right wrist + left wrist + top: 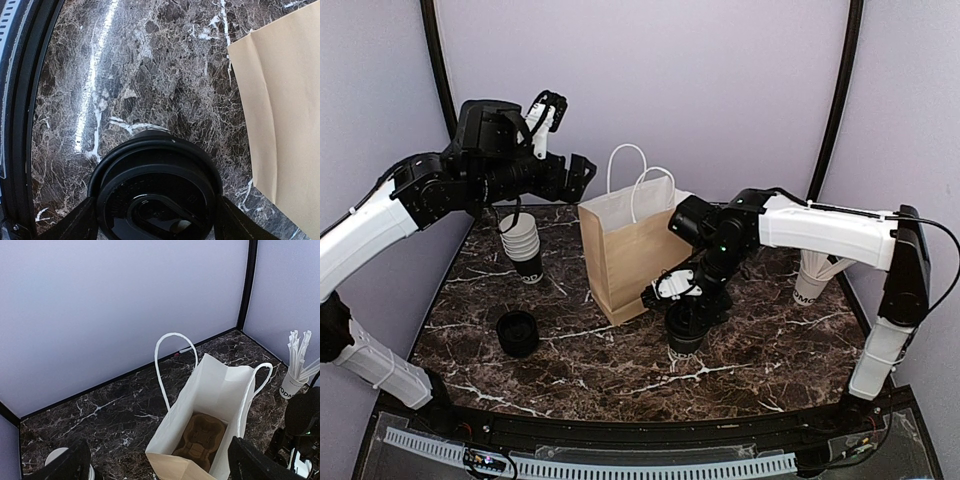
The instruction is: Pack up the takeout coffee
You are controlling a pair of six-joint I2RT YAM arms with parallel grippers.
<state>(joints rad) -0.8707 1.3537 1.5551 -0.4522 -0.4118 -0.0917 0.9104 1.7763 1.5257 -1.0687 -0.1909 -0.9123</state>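
Bright, even, soft-shadowed light; white glare streak on the dark veined marble counter [92, 80] (right wrist view), all sharp.

top external looks down from high behind both arm bases over the whole marble table [620, 375]. left wrist peers obliquely into the paper bag [220, 390]; right wrist looks straight down, close, catching the bag's side.

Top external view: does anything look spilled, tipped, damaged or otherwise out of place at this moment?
Nothing stands out. The brown paper bag stands upright and open with a cardboard cup carrier flat inside. The lidded takeout coffee sits upright between the right gripper fingers. The stack of cups is upright, and no liquid shows on the table.
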